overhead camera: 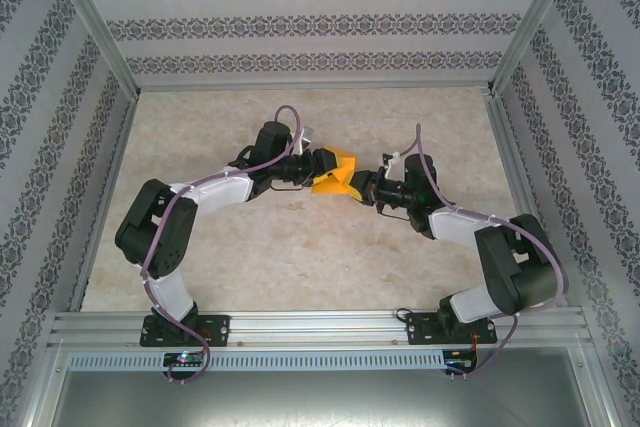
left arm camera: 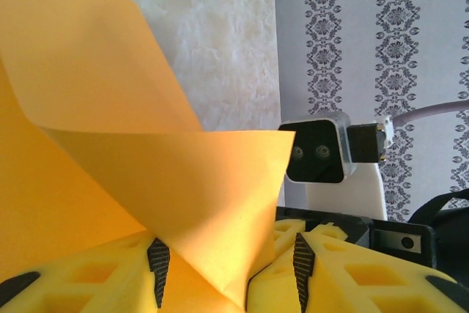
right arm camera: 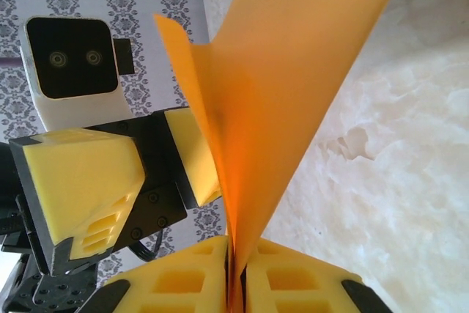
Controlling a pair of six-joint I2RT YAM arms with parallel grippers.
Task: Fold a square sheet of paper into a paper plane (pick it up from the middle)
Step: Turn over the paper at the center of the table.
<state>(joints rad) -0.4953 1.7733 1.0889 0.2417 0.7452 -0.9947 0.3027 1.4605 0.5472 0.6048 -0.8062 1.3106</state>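
The square sheet of paper (overhead camera: 335,177) is bright orange, bent into a loose fold and held up off the table between the two arms. My right gripper (overhead camera: 364,188) is shut on its lower edge; in the right wrist view the paper (right arm camera: 278,86) rises out of the closed jaws of the right gripper (right arm camera: 236,273). My left gripper (overhead camera: 326,164) faces it from the left and is open. In the left wrist view a folded flap of the paper (left arm camera: 176,181) hangs in the wide gap of the left gripper (left arm camera: 227,265), between its yellow fingers (left arm camera: 88,276).
The beige marbled table (overhead camera: 300,257) lies under both arms, fenced by aluminium rails (overhead camera: 310,322) and patterned walls (overhead camera: 300,27). The two grippers are nearly touching at mid-table. The right wrist's camera block (left arm camera: 319,152) sits close in front of the left gripper.
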